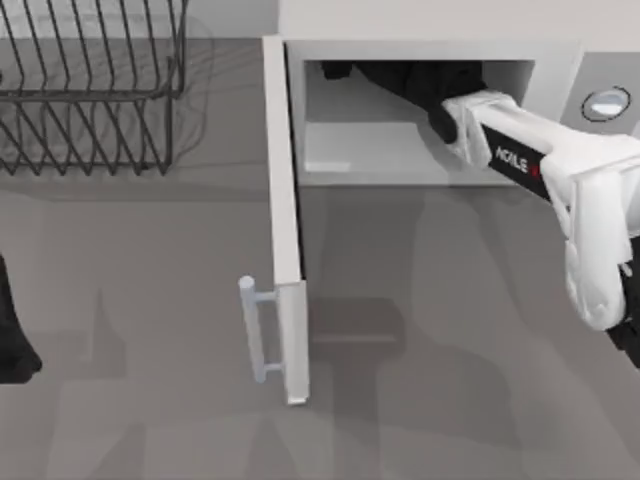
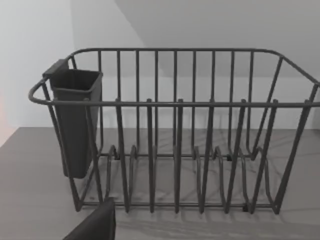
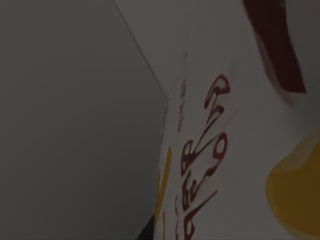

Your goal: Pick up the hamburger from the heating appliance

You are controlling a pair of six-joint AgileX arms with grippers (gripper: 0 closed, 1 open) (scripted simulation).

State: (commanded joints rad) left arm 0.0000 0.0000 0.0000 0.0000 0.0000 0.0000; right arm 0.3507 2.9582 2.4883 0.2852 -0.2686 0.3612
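Observation:
The heating appliance (image 1: 430,20) is a white box at the back right. Its door (image 1: 285,220) is swung open toward the front, with the bar handle (image 1: 255,325) on its left face. My right arm reaches into the pale cavity (image 1: 360,150), and my right gripper (image 1: 345,72) is a dark shape deep inside under the top wall. In the right wrist view the hamburger (image 3: 235,165) is very close: a white surface with red lettering and orange-yellow patches, beside a grey cavity wall (image 3: 75,125). My left gripper (image 1: 12,345) is parked at the table's left edge.
A dark wire rack (image 1: 90,90) stands at the back left, and its dark cup holder (image 2: 75,120) hangs on one end. A round knob (image 1: 605,103) sits on the appliance front to the right of the cavity. Bare grey table spreads in front of the open door.

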